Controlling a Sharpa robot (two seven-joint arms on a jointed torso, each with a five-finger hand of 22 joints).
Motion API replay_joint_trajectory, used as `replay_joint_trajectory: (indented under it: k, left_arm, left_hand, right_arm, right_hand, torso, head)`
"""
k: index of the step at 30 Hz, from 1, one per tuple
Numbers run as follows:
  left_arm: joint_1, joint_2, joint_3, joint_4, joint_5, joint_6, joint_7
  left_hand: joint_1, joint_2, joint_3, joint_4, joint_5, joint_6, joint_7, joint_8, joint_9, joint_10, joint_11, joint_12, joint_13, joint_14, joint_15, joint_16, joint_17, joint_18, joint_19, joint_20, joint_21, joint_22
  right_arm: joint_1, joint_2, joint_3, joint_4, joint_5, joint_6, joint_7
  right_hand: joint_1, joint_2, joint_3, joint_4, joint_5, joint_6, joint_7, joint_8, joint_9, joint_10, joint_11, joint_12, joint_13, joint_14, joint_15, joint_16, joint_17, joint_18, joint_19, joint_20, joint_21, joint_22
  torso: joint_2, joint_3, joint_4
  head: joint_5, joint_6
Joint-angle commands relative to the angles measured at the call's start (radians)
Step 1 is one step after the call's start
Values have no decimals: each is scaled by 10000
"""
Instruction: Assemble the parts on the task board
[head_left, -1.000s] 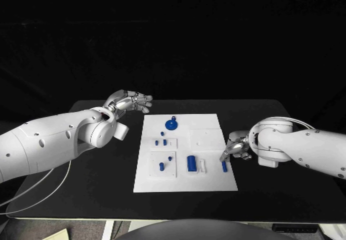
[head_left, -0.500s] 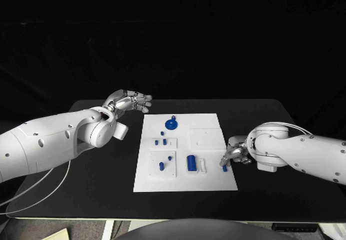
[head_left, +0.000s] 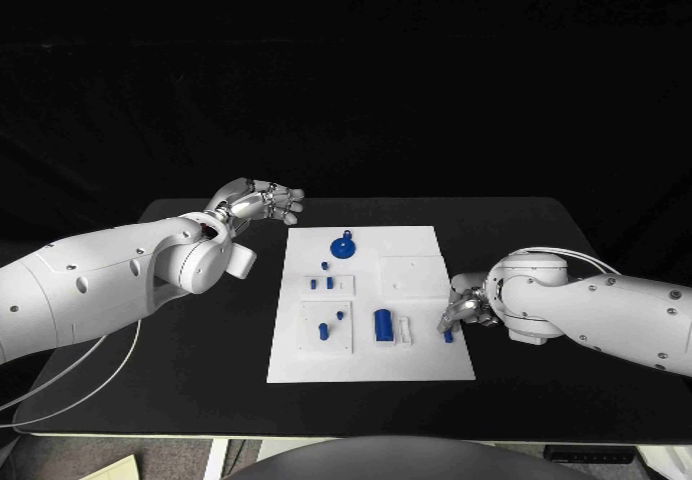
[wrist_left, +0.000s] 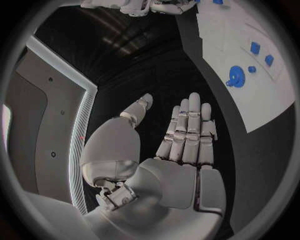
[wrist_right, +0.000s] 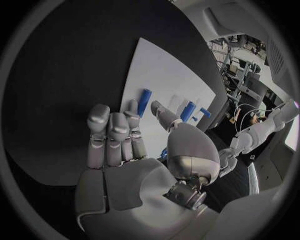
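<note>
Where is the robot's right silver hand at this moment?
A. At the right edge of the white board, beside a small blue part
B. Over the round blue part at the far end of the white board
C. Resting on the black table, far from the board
A: the right silver hand is at the right edge of the white task board, next to a small blue part.

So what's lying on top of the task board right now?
On the task board lie several blue parts: a round one at the far end, small pegs, an upright block. The right hand hovers at a small blue piece; anything beneath its fingers is covered.
</note>
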Motion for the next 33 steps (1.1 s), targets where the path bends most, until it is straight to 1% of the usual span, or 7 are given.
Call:
replay_joint_trajectory:
  k: [1,4,9,25,28,32,33]
  left_arm:
    - [4,3,7,24,52,128,89]
    - [4,-3,7,27,52,133,87]
    - [4,-23,7,42,52,118,79]
    - [5,-52,7,66,52,104,78]
    - [5,-56,7,69,52,103,81]
    - [5,-64,7,65,52,86,83]
    - [5,-64,7,67,52,88,83]
  left_hand:
    - [-15,84,-7,-56,33,-55,-35,39,-11,-26,-40,61,-14,96,4,-43,18,20,74,-26,-39,13]
    - [-26,81,-11,-52,28,-56,-34,39,-12,-27,-40,61,-14,95,5,-47,21,19,73,-25,-43,15]
    - [-30,80,-13,-52,24,-57,-34,39,-12,-27,-40,61,-14,94,5,-51,24,18,70,-25,-47,17]
    - [-31,73,-12,-65,11,-62,-35,40,-17,-19,-45,65,-13,77,15,-85,43,-1,13,-12,-93,30]
    - [-31,75,-12,-65,11,-63,-35,40,-17,-19,-45,65,-13,77,15,-87,45,-2,9,-11,-96,32]
    - [-33,75,-12,-64,10,-64,-35,40,-18,-18,-46,66,-13,76,16,-90,47,-5,4,-10,-100,34]
    - [-33,75,-12,-64,10,-64,-35,40,-18,-18,-46,66,-13,76,17,-91,48,-5,3,-10,-101,34]
  right_arm:
    - [-85,50,-29,5,-858,-148,-64]
    - [-115,115,-30,9,-1148,-192,-53]
    - [-169,196,-42,72,-1437,-165,-61]
    - [-389,382,-58,289,-1591,-296,28]
    - [-417,391,-60,353,-1611,-255,54]
    - [-447,396,-64,384,-1616,-148,76]
    - [-454,395,-65,380,-1616,-125,86]
  right_hand:
    - [222,-4,153,-75,-49,6,18,-74,-28,-8,-73,41,18,-17,-88,-6,16,442,-25,-92,-32,76]
    - [550,-35,307,-258,-55,2,25,-74,-16,-11,-66,40,21,-18,-83,-7,16,442,-18,-101,-21,82]
    - [638,-60,339,-302,-55,8,35,-72,-6,-8,-55,38,21,-14,-69,-9,15,442,-12,-79,-17,83]
    - [516,-218,303,-170,-56,-4,50,-92,0,-12,-40,13,7,-14,-53,-22,7,442,-9,-21,-28,72]
    - [489,-300,305,-124,-56,-30,58,-110,-3,-27,-33,-3,0,-18,-49,-31,3,442,-14,-14,-37,67]
    - [511,-536,367,-19,-56,-143,91,-183,-26,-67,-3,-36,-12,-22,-26,-53,-8,442,-23,-11,-59,55]
    - [518,-634,392,21,-56,-288,126,-273,-70,-85,29,-47,-15,-24,-3,-62,-12,442,-30,-9,-69,50]
  torso:
    - [2,0,0]
    - [0,-1,1]
    - [4,-2,3]
    - [-1,-3,3]
    - [-1,-5,8]
    - [-5,-5,1]
    - [-6,-6,-1]
  head:
    - [4,-17]
    - [8,-19]
    - [8,-38]
    - [-3,-82]
    - [-8,-98]
    - [-11,-123]
    - [-10,-126]
